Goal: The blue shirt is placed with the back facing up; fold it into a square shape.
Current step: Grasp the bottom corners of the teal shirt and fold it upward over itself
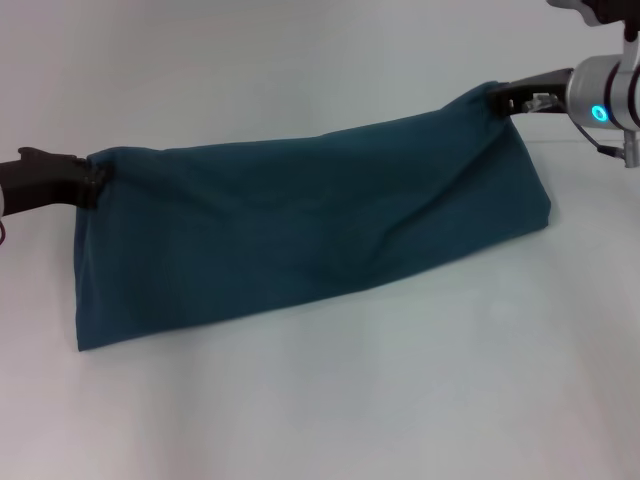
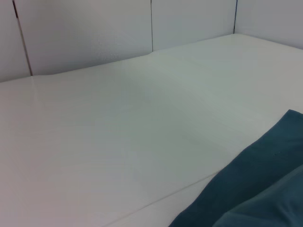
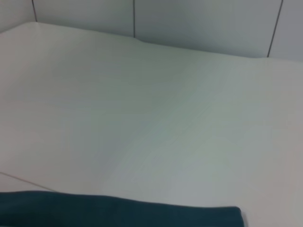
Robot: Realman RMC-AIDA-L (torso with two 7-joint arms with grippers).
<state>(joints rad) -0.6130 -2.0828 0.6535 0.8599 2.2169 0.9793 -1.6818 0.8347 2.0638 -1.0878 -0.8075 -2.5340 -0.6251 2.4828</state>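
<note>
Shirt (image 1: 300, 235) is held up between both arms, stretched as a long band across the bench (image 1: 350, 400). Left gripper (image 1: 92, 183) pinches the left top corner, jaws clamped on the cloth; right gripper (image 1: 500, 97) pinches the right top corner, farther back and higher in the head view, jaws also closed on fabric.

Key relation: the shirt's long axis runs from jaw to jaw, slanting from near-left to far-right, and the cloth hangs down and toward the camera from that held edge. The lower edge (a fold line, by the look) rests on the bench, so the top edge is lifted while the bottom stays down. Each arm has its own end — neither is nearer the whole thing. Judgement: the next move is likely carrying the held edge forward over the resting edge, or laying it flat, and that calls for both ends travelling together so the band doesn't skew.

Views: only the head view shows the grips and the full band. Left wrist view shows just a shirt corner (image 2: 255, 184) with a second layer over bare bench — no fingers. Right wrist view shows a thin strip of shirt edge (image 3: 118, 215) ending in a squared corner, the bench beyond, no fingers either.
</note>
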